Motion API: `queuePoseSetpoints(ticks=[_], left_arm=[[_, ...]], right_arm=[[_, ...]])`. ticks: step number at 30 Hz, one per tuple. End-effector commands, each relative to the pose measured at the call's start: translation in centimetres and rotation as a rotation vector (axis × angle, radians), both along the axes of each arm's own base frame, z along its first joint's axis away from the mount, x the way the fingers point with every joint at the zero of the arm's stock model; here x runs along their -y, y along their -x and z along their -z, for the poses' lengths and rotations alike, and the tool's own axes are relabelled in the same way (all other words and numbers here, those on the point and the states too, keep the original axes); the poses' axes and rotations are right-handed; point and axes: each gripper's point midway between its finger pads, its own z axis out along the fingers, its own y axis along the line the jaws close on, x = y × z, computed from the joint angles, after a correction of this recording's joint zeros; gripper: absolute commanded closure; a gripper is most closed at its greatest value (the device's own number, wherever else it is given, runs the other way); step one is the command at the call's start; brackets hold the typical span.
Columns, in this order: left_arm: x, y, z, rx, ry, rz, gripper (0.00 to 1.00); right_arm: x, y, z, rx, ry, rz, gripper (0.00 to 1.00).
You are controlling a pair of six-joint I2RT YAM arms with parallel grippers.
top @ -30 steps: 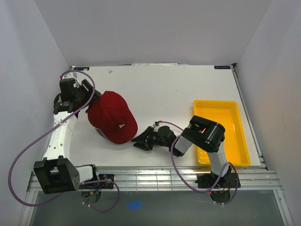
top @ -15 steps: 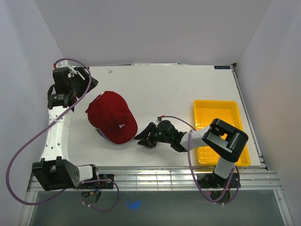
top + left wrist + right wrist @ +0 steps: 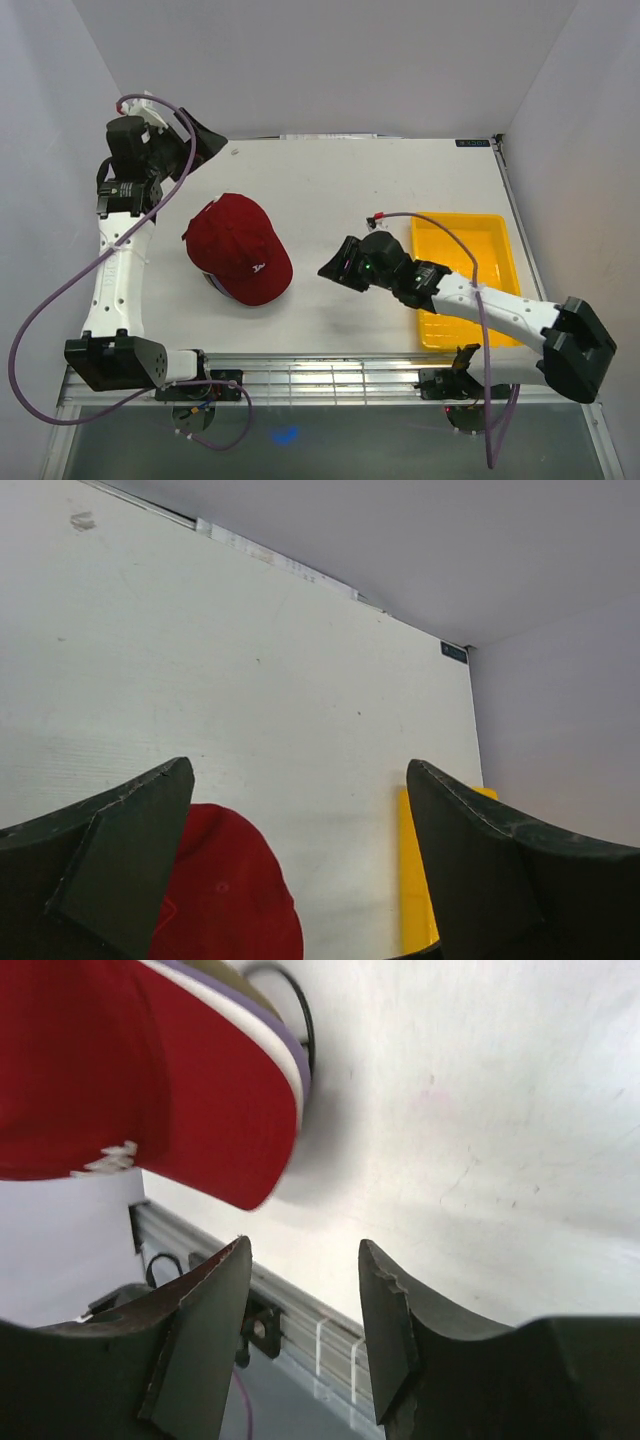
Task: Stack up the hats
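Note:
The hats (image 3: 238, 250) lie in one pile at the table's left, a dark red cap on top with a small white logo. In the right wrist view the red brim (image 3: 150, 1080) covers white and lavender brim edges (image 3: 290, 1060). My left gripper (image 3: 208, 140) hangs open at the back left, above and behind the pile. In its own view the red cap (image 3: 225, 900) shows low between the wide fingers (image 3: 110, 870). My right gripper (image 3: 328, 268) is open and holds nothing, a short way right of the red brim.
A yellow tray (image 3: 465, 218) stands at the right, with my right forearm crossing above its near end; the left wrist view shows its edge (image 3: 415, 880). White walls close in the table on three sides. The metal rail (image 3: 330, 1340) runs along the near edge.
My left gripper rose and drew back from the pile toward the back-left corner, opening wider. My right gripper pulled away from the brim to the right as it rose higher over the table.

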Motion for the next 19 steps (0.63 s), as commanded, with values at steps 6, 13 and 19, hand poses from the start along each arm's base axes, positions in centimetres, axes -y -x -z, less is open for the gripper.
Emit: queuePoseSetpoints(ticks=[6,13,19], left_arm=[[7.3,4.4,-3.6,0.084,-0.021,0.239,0.02],[7.0,7.4,-3.8,0.096,-0.066,0.260,0.02],[7.0,8.4,-3.7,0.093,-0.070,0.273,0.02]], right_arm=[[9.8,-3.2,-12.8,0.404,0.310,0.176,0.28],[13.5,-2.5,-16.9,0.490,0.360,0.222,0.07],[14.6,-2.4,-17.7,0.519,0.356,0.250,0.03]])
